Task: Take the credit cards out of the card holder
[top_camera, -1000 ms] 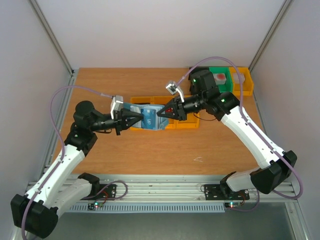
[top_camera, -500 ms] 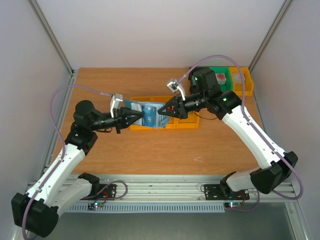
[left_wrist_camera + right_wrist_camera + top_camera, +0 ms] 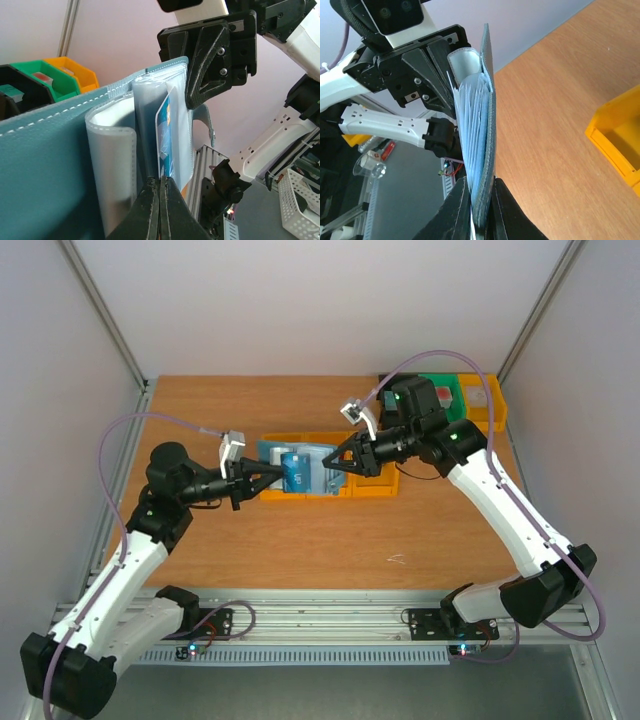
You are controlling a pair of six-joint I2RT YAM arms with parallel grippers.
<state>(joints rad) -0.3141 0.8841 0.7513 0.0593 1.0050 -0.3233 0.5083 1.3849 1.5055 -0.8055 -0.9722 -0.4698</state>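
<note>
Status: extraction under way, by my reading. No card lies loose on the surface (image 3: 300,540), but the left hand holds one.

Nearest, the left hand (image 3: 274,480) reaches in from the left of the top view. Its fingers are clenched tight on the lower edge of a card with blue print. The card (image 3: 165,131) is being drawn from a clear sleeve of the card holder, its lower edge running down to the fingertips.

The card holder hangs in the air at the centre of the top view, off the surface, stretched between the two hands. It is open, with the sleeves fanned out. The right wrist view shows several pale blue leaves stacked edge-on. How many cards they hold cannot be counted.

The right hand (image 3: 328,466) comes in from the right and is closed on the opposite edge of the holder, clamping the blue cover.

Left to do: pull each card out of its sleeve and set it down. That is the whole task, as far as I can judge.

Containers:
- A row of yellow bins (image 3: 375,487) sits directly under and behind the holder. The holder and hands cover most of it, so the contents are not readable.
- A green bin (image 3: 437,383) at the upper right holds a red-and-white block (image 3: 440,396).
- A far yellow bin (image 3: 497,418) just right of the green one holds a small grey block (image 3: 481,399).
</note>
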